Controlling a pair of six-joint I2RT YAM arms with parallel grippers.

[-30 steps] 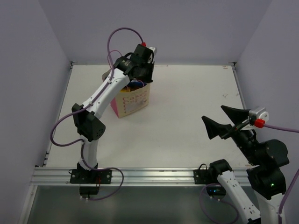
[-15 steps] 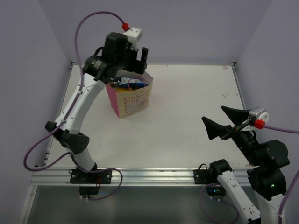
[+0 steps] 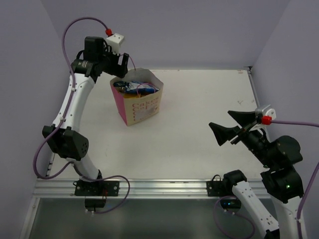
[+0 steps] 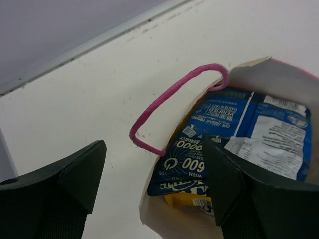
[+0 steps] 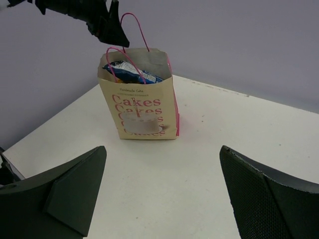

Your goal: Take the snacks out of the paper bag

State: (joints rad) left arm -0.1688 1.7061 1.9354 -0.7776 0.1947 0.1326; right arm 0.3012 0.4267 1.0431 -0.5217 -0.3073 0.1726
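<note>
The paper bag (image 3: 143, 105) stands upright at the back left of the table, cream front with red "Cakes" lettering (image 5: 141, 112) and pink sides. The snacks lie inside it: a dark blue packet (image 4: 195, 158), a blue-and-white packet (image 4: 271, 130) and a yellow packet (image 4: 185, 199); others are hidden below them. My left gripper (image 3: 119, 63) hovers open and empty just above the bag's back left rim, by a pink cord handle (image 4: 169, 99). At the right, well away from the bag, my right gripper (image 3: 222, 121) is wide open, facing the bag (image 5: 162, 152).
Bare white tabletop (image 3: 199, 109) lies between the bag and the right arm. Lilac walls close in the back and both sides. A metal rail (image 3: 159, 186) runs along the near edge.
My left gripper rose out of the bag's mouth, opened, and swung back and left with nothing in it. The right gripper shifted slightly left.
</note>
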